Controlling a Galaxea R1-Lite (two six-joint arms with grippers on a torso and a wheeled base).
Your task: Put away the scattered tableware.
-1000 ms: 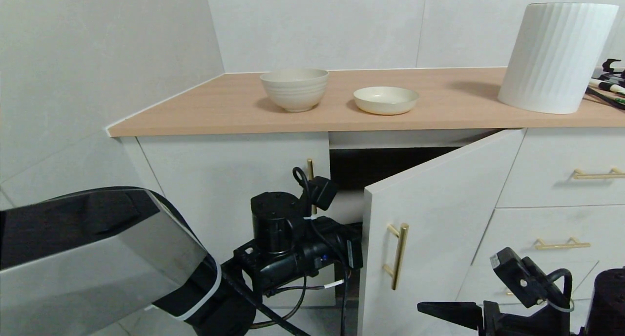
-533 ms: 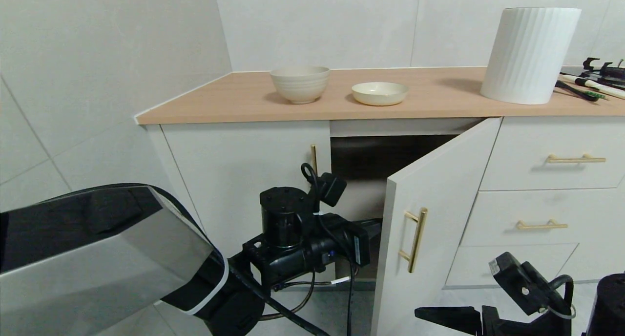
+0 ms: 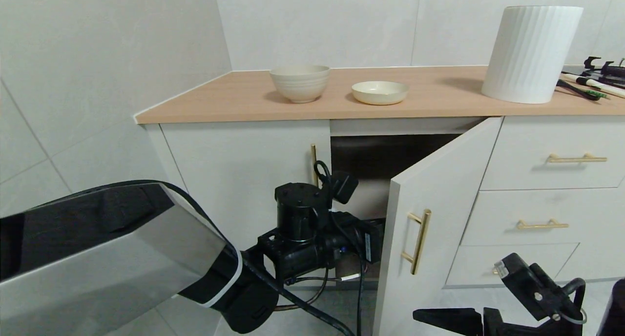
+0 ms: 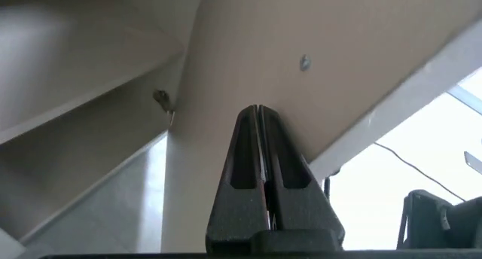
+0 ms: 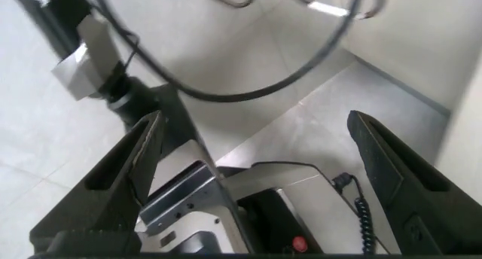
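My left gripper [image 4: 258,110] is clenched, its two black fingers [image 4: 242,150] pressed flat together with nothing between them. It sits low at the mouth of the open cupboard, close to a pale panel with a small screw [image 4: 304,62] in it. My right gripper [image 5: 252,135] is released, jaws spread wide over the pale tiled floor [image 5: 331,93]; in the head view it hangs low on the right, near the foot of the open white cupboard door [image 3: 434,194].

That door stands swung out towards me, its brass bar handle [image 3: 418,241] facing me, with the dark cupboard interior [image 3: 381,153] behind it. To its right is a stack of white drawers with brass pulls [image 3: 577,158].

Up on the wooden worktop [image 3: 229,101] the tableware stands untouched: a deep cream ribbed ceramic bowl [image 3: 300,82] on the left and a shallow cream ceramic dish [image 3: 380,92] just right of it, near each other but apart. Farther right stands a tall white ribbed cylindrical container [image 3: 532,52], and beyond it, at the far right edge, lie some dark-handled utensils [image 3: 593,79].
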